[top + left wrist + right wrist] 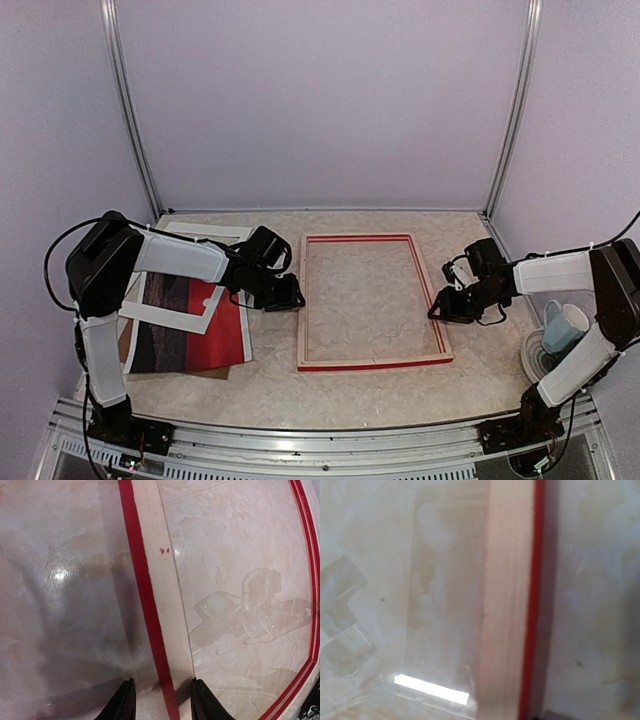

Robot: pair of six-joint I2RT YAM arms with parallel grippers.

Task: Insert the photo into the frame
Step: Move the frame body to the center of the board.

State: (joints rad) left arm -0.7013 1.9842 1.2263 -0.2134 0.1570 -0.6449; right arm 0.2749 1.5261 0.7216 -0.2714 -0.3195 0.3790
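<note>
While the counter [270,395] bears the frame [372,366] flat, long axis running away from me, the photo [225,325] to its left, my left arm [180,258] and right arm [555,272] bend inward, low; left jaws straddle its left rail, right jaws hang over its right rail, and the left ones are not clenched, though whether the right ones are I cannot tell

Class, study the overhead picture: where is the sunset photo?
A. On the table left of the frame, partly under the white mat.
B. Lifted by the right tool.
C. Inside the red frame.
A: the photo lies flat to the left of the frame, with a strip of the white mat border lying across it.
</note>
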